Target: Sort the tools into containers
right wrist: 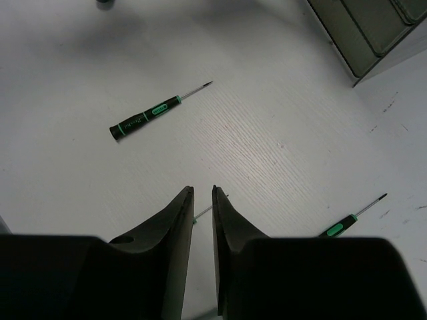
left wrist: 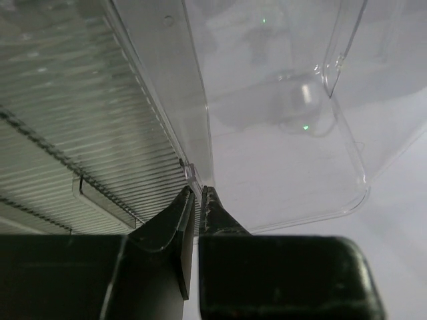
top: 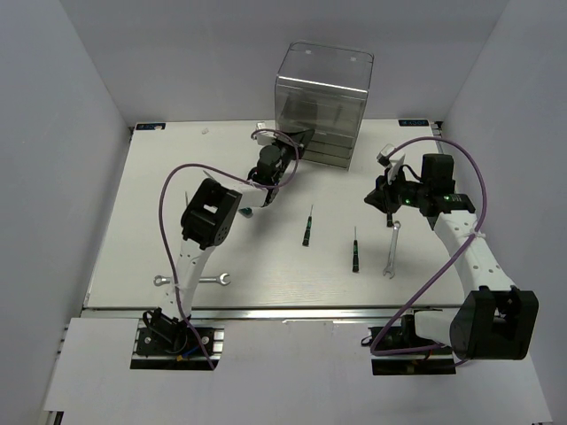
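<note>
My left claw (left wrist: 200, 193) is at the far side of the table (top: 133, 230), fingers drawn in to a sliver on the clear front edge of a drawer (left wrist: 287, 160) of the cabinet (top: 323, 97). I judge that I hold it there so the drawer is open to take a tool. My right claw (right wrist: 201, 195) hangs well above the table on the right, nearly closed, and a thin shaft (right wrist: 208, 207) shows in the narrow gap between its fingers. I cannot tell whether I grip it or only hover over it where it lies. I think the claw is there because the tools on that side are mine to carry. The tools lie scattered on the table, nearer than the cabinet. One screwdriver (right wrist: 148, 118) lies left of my right claw, its handle green and black, its shaft thin and dark. A second screwdriver (right wrist: 348, 219) lies close beside the claw. A slim silver wrench (top: 391, 250) lies just on the near side of it, and a second wrench (top: 190, 281) at the near left. The cabinet is tall, clear and box-shaped, with shallow drawers stacked low in it.
</note>
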Tool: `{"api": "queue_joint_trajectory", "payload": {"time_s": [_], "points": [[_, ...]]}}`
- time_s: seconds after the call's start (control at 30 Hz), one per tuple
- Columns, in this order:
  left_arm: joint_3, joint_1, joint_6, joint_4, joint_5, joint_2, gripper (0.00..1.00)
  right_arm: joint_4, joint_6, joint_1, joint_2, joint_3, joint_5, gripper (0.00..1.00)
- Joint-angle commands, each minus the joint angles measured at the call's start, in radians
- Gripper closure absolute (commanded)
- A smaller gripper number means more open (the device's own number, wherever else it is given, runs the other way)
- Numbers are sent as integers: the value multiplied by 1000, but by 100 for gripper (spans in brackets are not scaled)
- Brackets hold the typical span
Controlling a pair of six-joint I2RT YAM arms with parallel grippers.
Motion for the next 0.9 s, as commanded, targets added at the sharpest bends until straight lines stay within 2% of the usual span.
{"api": "queue_joint_trajectory", "payload": {"time_s": [0.0,0.17,0.33,0.53,0.87], "points": [[-84,1,31,46,-2,-109,100,27,-2,-5,-3,-1,-10,77],[-157,1,81,68,30,-198,100,22,-4,-5,-6,-7,-10,77],[-170,1,173,28,105,-269,100,19,-5,-5,-6,-12,-17,77],[-204,7,251,-11,119,-375,100,16,-8,-5,-8,-15,-17,76],[-204,32,336,-87,156,-490,100,-5,-99,-3,26,-29,-51,58]]}}
